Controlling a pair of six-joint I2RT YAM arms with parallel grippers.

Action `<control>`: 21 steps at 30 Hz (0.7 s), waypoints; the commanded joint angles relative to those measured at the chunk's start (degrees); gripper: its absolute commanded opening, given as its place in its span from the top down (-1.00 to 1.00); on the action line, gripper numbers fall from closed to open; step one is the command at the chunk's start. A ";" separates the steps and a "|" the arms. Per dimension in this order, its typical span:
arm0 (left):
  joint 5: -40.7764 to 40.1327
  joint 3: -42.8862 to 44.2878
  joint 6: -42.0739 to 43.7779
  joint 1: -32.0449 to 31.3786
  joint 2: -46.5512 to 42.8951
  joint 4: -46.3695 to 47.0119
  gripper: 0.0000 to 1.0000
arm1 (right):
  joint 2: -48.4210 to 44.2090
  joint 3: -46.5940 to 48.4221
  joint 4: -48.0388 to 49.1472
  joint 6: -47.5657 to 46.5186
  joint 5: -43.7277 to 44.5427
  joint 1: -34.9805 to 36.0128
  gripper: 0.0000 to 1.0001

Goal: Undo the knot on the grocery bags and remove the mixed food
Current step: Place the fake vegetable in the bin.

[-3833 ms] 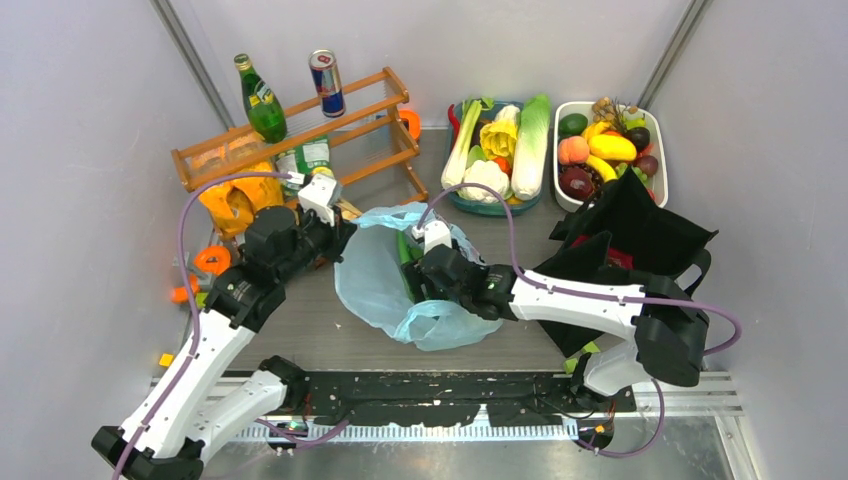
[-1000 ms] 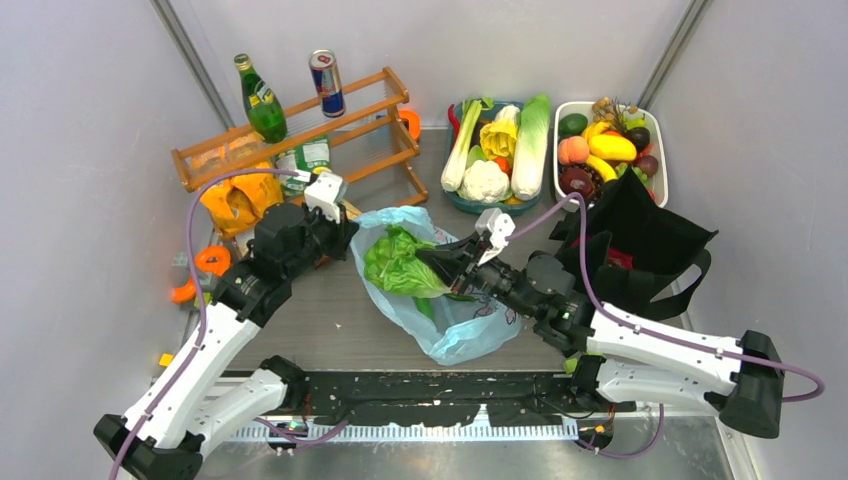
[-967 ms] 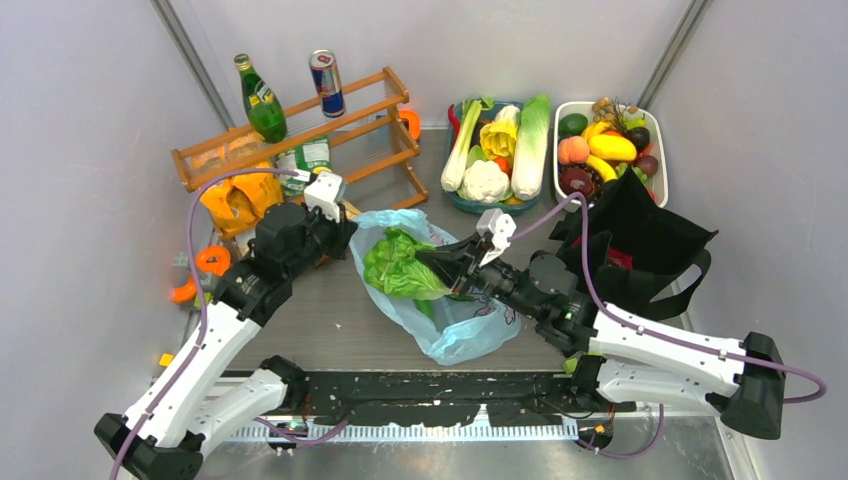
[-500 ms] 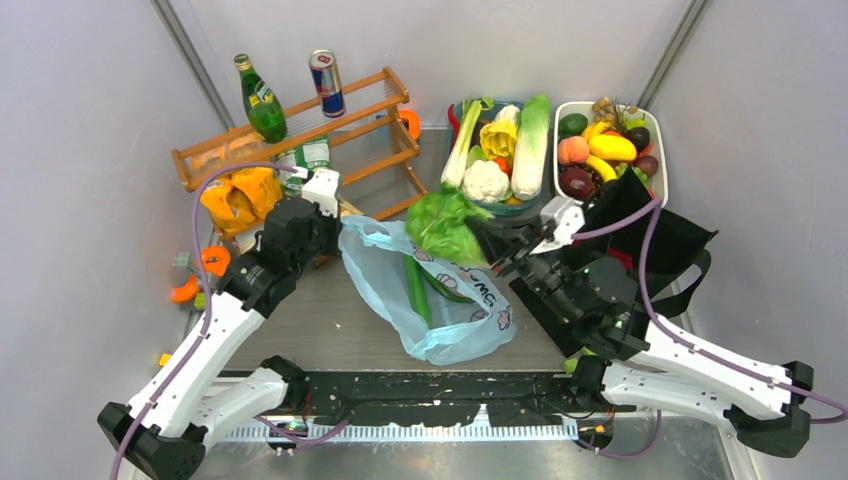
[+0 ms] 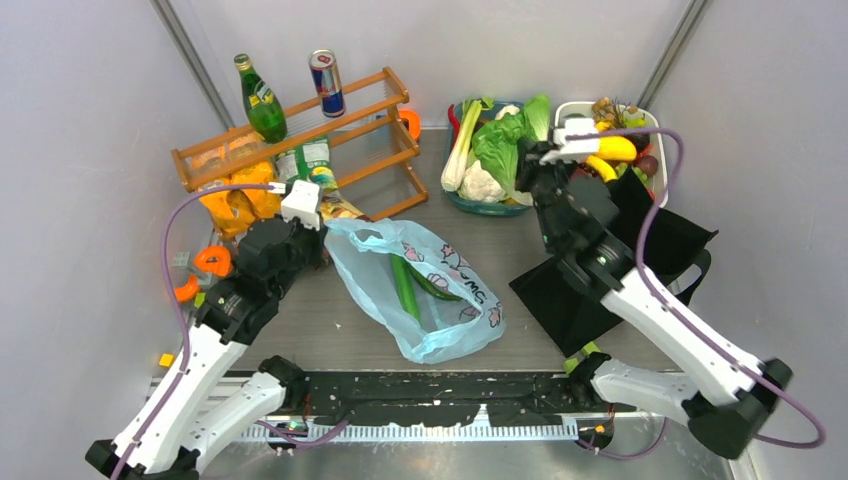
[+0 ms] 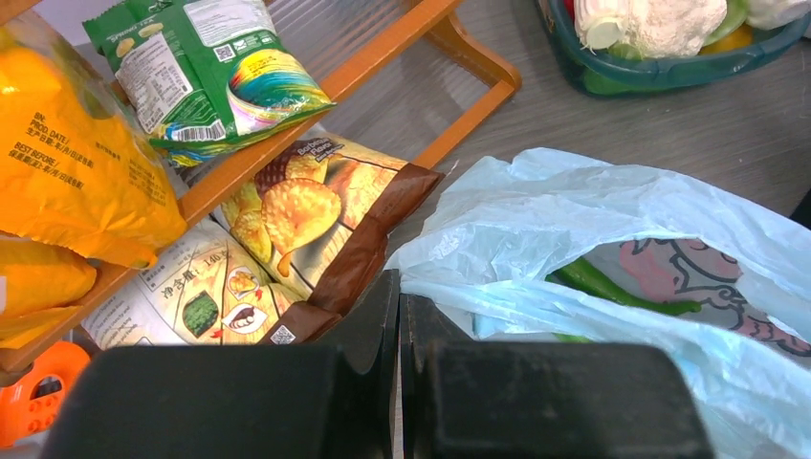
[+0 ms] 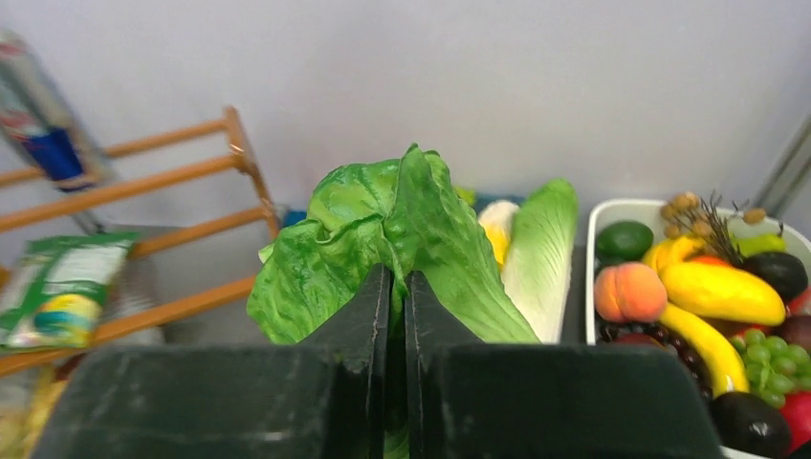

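Observation:
The light-blue plastic grocery bag [image 5: 440,300] lies open in the middle of the table, and a green cucumber [image 5: 405,290] shows inside it. My left gripper [image 5: 320,255] is shut at the bag's left rim [image 6: 497,287], where a taut fold of plastic runs into its tips. Over the teal vegetable tub [image 5: 480,205], my right gripper [image 5: 522,165] is shut on the leafy green cabbage [image 7: 430,220]. The black fabric tote [image 5: 650,250] sits at the right under that arm. No knot is in view on either bag.
A wooden rack [image 5: 300,130] at the back left carries a green bottle [image 5: 262,100] and a can [image 5: 326,82]. Crisp packets, orange [image 6: 67,163], green [image 6: 210,67] and brown [image 6: 316,220], lie around it. A white fruit tub [image 7: 612,215] stands at the back right.
My right arm has lifted the cabbage out of the blue bag and swung it back over the vegetable tub. The left gripper has drawn slightly left with the bag's rim.

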 commanded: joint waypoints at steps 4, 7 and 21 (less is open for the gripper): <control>2.34 -2.74 1.34 0.23 -0.67 4.64 1.00 | 15.87 5.24 8.98 3.57 -3.07 -7.70 0.90; 3.44 -3.29 1.31 0.23 -1.03 5.07 1.00 | 21.97 7.77 13.16 2.90 -2.05 -9.19 0.90; 4.53 -4.11 1.74 0.23 -1.25 5.61 1.00 | 53.17 31.15 15.27 1.95 2.61 -15.51 0.90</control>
